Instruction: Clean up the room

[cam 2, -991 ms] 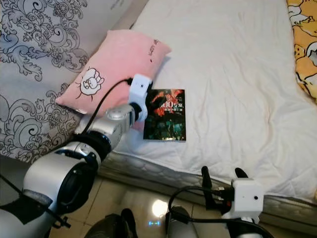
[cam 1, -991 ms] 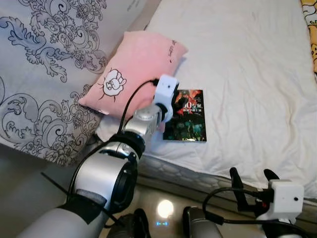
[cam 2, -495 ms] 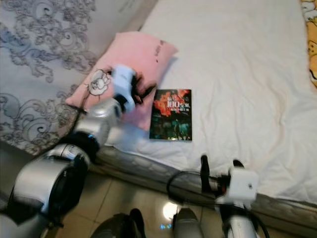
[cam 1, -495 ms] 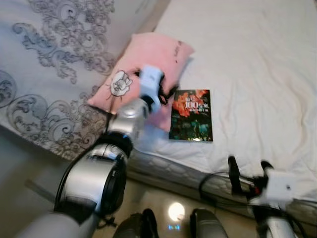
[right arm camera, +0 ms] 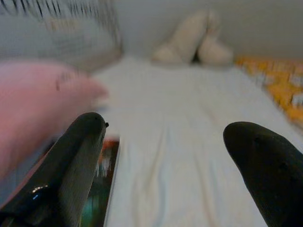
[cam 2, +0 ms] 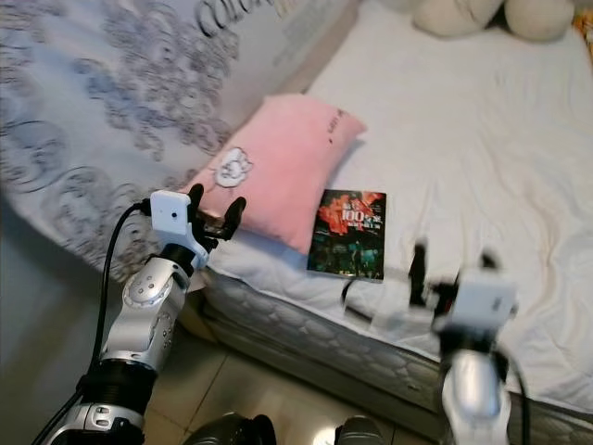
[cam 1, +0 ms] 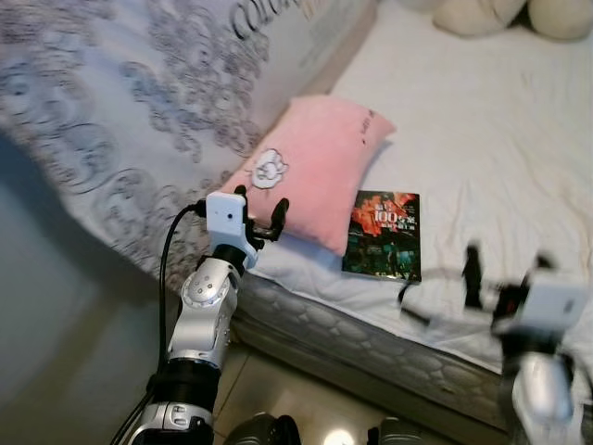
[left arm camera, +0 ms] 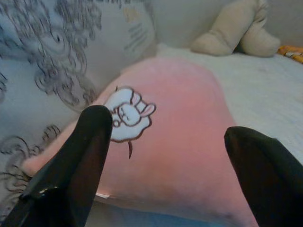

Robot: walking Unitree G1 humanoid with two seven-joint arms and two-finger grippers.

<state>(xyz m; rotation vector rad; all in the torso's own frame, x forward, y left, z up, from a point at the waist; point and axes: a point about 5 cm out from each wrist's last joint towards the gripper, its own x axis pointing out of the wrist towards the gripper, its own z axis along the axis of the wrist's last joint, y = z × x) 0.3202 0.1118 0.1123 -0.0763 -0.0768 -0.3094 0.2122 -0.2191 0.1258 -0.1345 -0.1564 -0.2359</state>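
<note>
Both grippers stood open and empty at the edge of the bed, the left one facing the pink pillow.

The left gripper (cam 1: 258,206) had its two black fingers (left arm camera: 80,161) spread wide with nothing between them, poised just short of the near end of the pink pillow (cam 1: 315,167), whose white cartoon patch (left arm camera: 127,115) lay straight ahead in the left wrist view. The right gripper (cam 1: 505,269), blurred, also had its fingers (right arm camera: 71,165) wide apart and held nothing, raised over the near edge of the mattress (cam 1: 371,343). Between the two grippers a dark-covered book (cam 1: 383,234) lay flat on the white sheet (cam 1: 482,130), just beside the pillow's edge. A grey patterned cloth (cam 1: 120,102) was spread smooth along the robot's left of the pillow, and a beige plush toy (cam 2: 473,14) sat at the far end of the bed.
</note>
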